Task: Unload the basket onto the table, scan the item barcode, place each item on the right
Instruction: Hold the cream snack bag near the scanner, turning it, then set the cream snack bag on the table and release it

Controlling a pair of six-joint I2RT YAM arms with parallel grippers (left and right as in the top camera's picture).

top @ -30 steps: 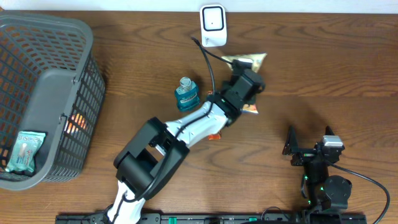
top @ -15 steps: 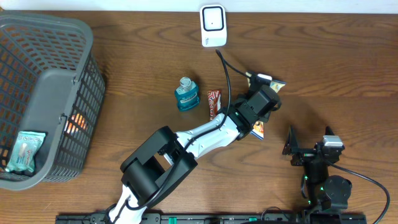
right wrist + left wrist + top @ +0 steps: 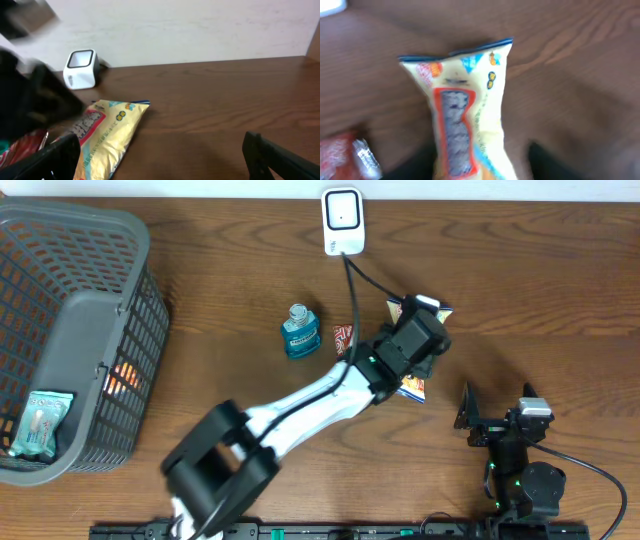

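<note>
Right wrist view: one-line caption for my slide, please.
Yellow snack bag lies flat on the wooden table, white scanner behind it by the wall.

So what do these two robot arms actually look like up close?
The left arm has smooth white shells between chunky black joints, a black left tool, and a thin black cable looping above its wrist. The right arm is black all over and compact, with small green lights, a grey block on top, and a right tool with flat black fingers.
</note>
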